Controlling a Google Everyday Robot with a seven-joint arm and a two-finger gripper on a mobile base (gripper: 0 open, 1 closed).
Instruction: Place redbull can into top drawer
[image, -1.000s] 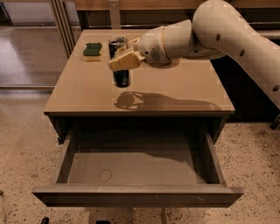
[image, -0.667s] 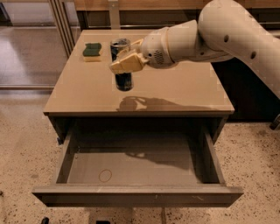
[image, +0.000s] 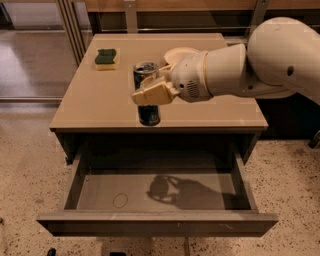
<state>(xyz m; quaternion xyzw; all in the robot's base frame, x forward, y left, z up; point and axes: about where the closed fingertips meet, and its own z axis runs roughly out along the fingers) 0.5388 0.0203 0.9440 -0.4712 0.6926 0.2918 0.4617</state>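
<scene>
Over at the far left of the surface (image: 95, 107) lies a green-and-yellow sponge (image: 106, 58), well out of the way, and below it the top drawer (image: 155, 223) stands pulled right out, with a faint ring mark (image: 120, 200) on the left of its floor. A little right of the sponge is the redbull can (image: 149, 114), upright at the front edge of the surface. Its long axis runs straight up and down, the shiny top and pull tab facing the ceiling and the dark base pointing down. The gripper (image: 150, 93) is clamped around its middle, with cream fingers (image: 159, 91) lying across the body, so only the rim and the bottom third show. I cannot tell whether the base rests on the surface or hangs just clear of it. A slim can like that looks light to me, stiff enough along its length but thin-walled, smooth and slick, so a hard squeeze could dent it and a loose one could let it slide. The waist, where it is held now, seems the sensible place, since it keeps the can balanced and vertical. A shadow (image: 175, 190) of the hand falls on the drawer floor right of the ring. Behind the wrist a pale bowl (image: 181, 51) peeks out, and the white arm (image: 280, 60) reaches in from the right.
</scene>
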